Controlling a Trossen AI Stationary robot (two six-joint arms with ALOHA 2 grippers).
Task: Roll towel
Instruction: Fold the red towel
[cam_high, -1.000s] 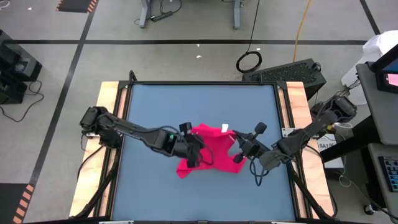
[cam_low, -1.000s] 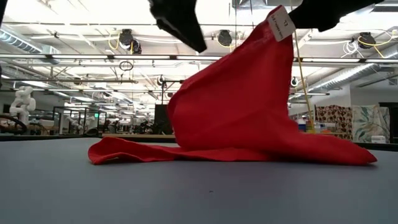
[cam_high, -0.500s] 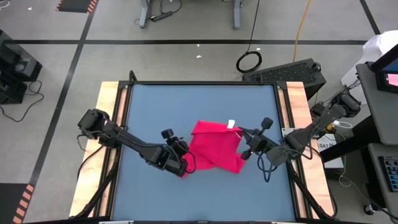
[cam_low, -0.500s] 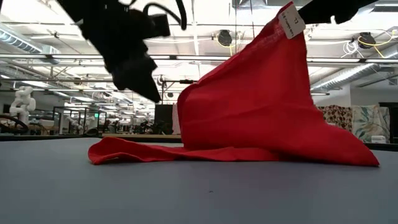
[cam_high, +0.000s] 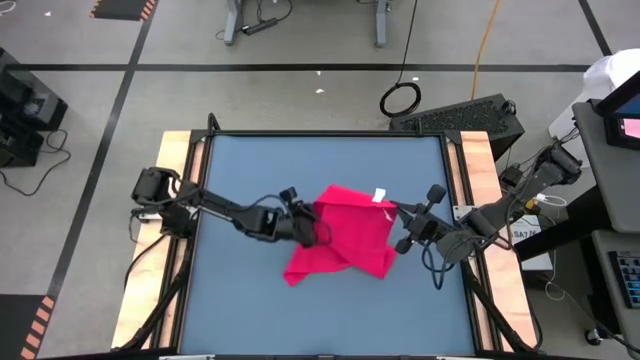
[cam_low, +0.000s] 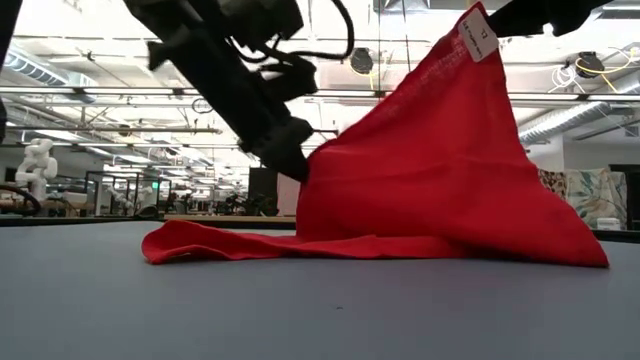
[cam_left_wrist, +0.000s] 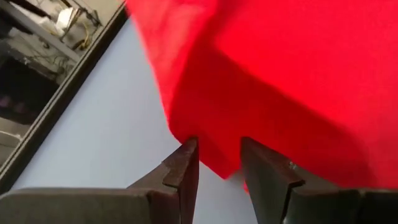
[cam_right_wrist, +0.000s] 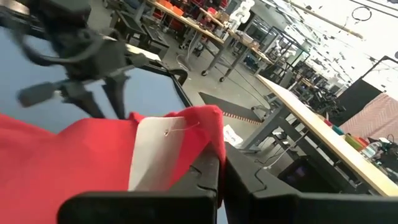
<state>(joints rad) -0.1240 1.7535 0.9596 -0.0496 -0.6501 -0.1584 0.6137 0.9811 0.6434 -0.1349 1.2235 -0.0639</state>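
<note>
The red-pink towel (cam_high: 345, 245) lies in the middle of the blue table (cam_high: 300, 160). One corner, carrying a white tag (cam_low: 481, 35), is pulled up into a tent shape (cam_low: 430, 170). My right gripper (cam_high: 392, 210) is shut on that raised corner. The towel's lower folds (cam_low: 250, 245) rest flat on the table. My left gripper (cam_high: 312, 230) is open at the tent's left sloping edge (cam_low: 310, 170). In the left wrist view, red cloth (cam_left_wrist: 219, 152) shows in the gap between its fingers. My left gripper slants down from the table's left, with its fingers (cam_left_wrist: 185, 163) on either side of the towel's sloping edge. I cannot tell whether they touch the cloth. My right gripper pinches the tagged corner (cam_right_wrist: 208, 124) between its two fingers, coming in about level from the table's right. The corner is lifted clear. The cloth slopes down from it, drawn fairly taut, to the part lying on the table.
Bare table surface lies all round the towel, bounded by wooden side rails (cam_high: 175, 200). A black case (cam_high: 470, 115) and a coiled cable (cam_high: 400, 98) sit on the floor beyond the far edge.
My left gripper has come down from above the towel to the tent's left sloping edge. It swung out toward the table's left and then back in. My right gripper has drifted toward the far right with the tagged corner, spreading the raised cloth wider.
</note>
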